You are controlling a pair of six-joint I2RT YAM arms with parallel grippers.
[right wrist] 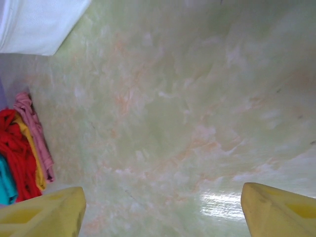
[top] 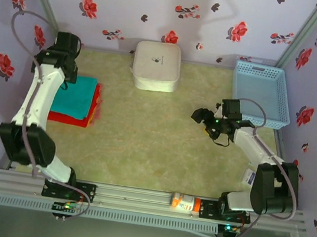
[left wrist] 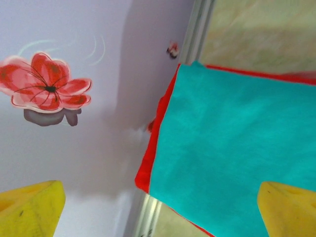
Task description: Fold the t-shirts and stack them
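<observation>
**Left gripper.** The left gripper (top: 68, 44) is positioned near the far-left corner of the counter (top: 142, 146), close to the flowered wall (left wrist: 49, 89). In the left wrist view the left gripper (left wrist: 160, 210) has its yellow fingers (left wrist: 32, 210) spread wide, at opposite edges of the frame. Nothing is clamped between them.

**T-shirts.** The teal t-shirt (top: 73, 95) lies folded flat on top of the red t-shirt (top: 67, 119). This stack sits below and to the right of the left gripper, against the left wall. From the left wrist, the teal t-shirt (left wrist: 232, 148) covers most of the stack. The red t-shirt (left wrist: 147, 163) protrudes as a thin border along the side and far edge. Neither finger touches the cloth.

**Right gripper.** The right gripper (top: 202, 114) hangs over bare counter, well apart from the stack. In the right wrist view the right gripper (right wrist: 163, 210) is spread wide and holds nothing, with only the counter surface between its fingers (right wrist: 44, 215). The stack's edge appears far to the left of this gripper, with red, yellow and pink layers.

**Other items.** The white box (top: 156, 66) stands at the far wall, ahead and to the left of the right gripper. The light-blue mesh basket (top: 262, 92) sits just beyond and to the right of the right gripper.
</observation>
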